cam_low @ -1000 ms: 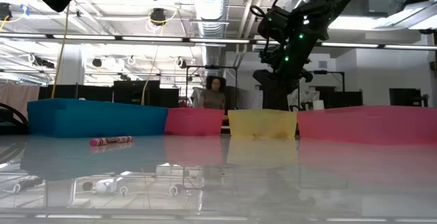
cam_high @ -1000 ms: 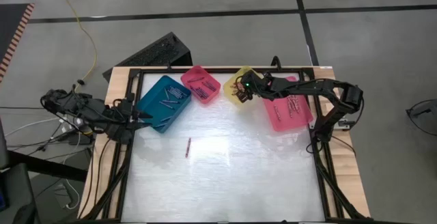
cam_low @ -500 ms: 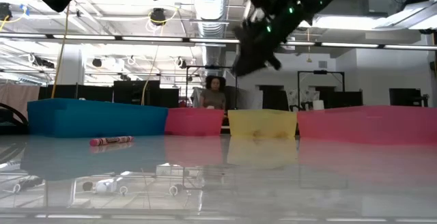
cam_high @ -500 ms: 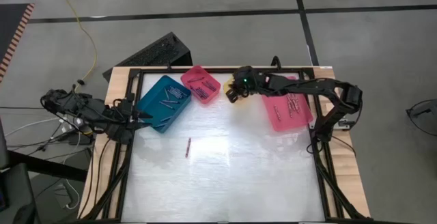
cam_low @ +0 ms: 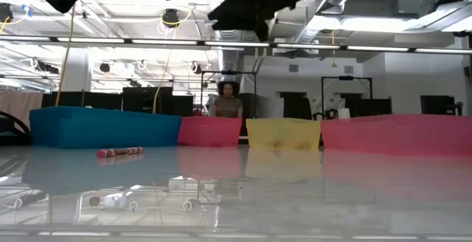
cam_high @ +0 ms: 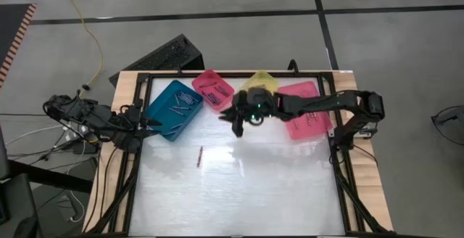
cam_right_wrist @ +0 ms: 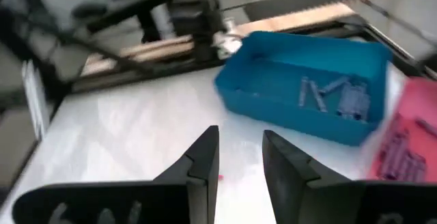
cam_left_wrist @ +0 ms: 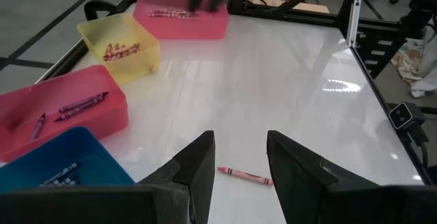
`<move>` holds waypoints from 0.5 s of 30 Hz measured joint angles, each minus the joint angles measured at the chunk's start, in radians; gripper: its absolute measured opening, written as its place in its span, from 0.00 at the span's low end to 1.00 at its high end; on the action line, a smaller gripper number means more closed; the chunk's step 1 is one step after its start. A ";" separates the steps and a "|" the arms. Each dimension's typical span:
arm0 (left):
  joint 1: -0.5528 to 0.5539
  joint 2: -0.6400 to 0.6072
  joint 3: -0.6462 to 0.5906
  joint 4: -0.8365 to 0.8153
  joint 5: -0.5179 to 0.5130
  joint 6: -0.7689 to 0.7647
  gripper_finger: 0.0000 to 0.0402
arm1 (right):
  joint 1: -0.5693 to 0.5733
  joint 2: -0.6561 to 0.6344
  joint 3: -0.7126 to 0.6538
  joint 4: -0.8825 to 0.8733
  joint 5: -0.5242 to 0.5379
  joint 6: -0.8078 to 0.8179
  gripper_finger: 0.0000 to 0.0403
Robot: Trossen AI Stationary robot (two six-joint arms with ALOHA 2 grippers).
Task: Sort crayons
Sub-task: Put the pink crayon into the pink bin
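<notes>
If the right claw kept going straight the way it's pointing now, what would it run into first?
Probably the teal bin. The right claw, open and empty, points over bare white table toward that bin, which lies dead ahead in its wrist view. Depth is hard to judge, so it could meet the tabletop first.

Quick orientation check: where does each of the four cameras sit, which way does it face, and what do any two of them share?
High: overhead, looking straight down; both arms, right gripper above the table.
Low: tabletop height, facing the room; the bins in a row, an arm overhead.
Left wrist: behind the left gripper, facing the lone red crayon.
Right wrist: behind its open fingers, facing the teal bin.
Shared: high, low and left wrist show that crayon.
</notes>
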 joint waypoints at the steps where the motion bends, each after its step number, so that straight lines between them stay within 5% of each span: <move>1: 0.000 0.000 0.000 0.000 -0.004 0.000 0.31 | 0.026 0.000 0.000 -0.002 0.012 -0.033 0.27; 8: 0.000 0.000 0.000 0.001 -0.007 -0.001 0.31 | 0.178 0.060 -0.001 0.100 0.162 -0.250 0.27; 15: 0.000 0.000 0.000 0.003 -0.029 -0.011 0.31 | 0.211 0.218 0.009 0.302 0.165 -0.300 0.27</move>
